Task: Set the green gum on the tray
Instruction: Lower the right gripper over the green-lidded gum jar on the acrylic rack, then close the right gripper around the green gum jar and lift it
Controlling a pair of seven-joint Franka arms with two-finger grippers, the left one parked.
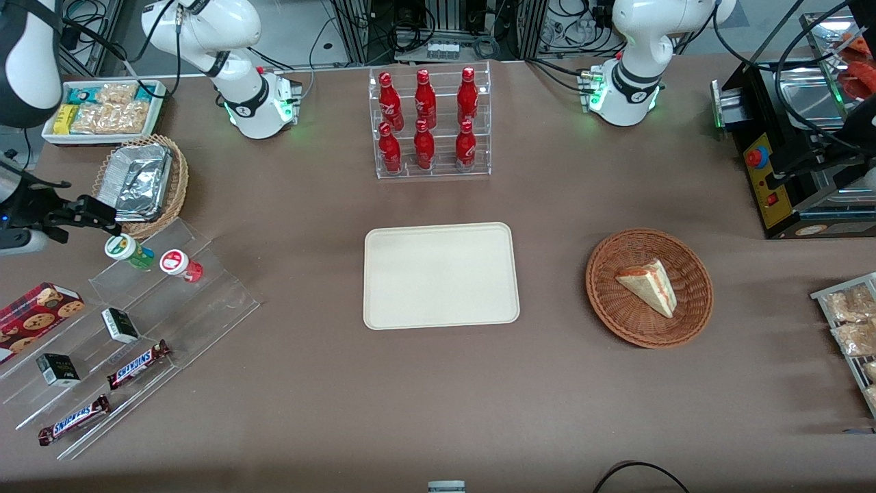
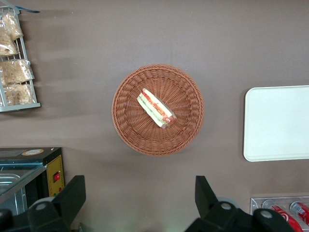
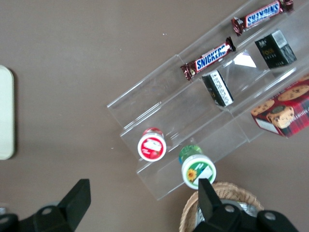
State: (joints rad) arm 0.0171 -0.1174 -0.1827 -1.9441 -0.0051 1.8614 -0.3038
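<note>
The green gum (image 1: pixel 128 250) stands upright on the clear stepped display stand (image 1: pixel 157 301) toward the working arm's end of the table, just beside the red gum bottle (image 1: pixel 181 265); I see nothing holding it. My gripper (image 3: pixel 140 203) hovers above that stand close to the two bottles, near the foil-lined wicker basket (image 1: pixel 142 183), fingers (image 3: pixel 77 198) spread wide and holding nothing. The tray (image 1: pixel 440 275) lies bare mid-table, well apart from the gum.
</note>
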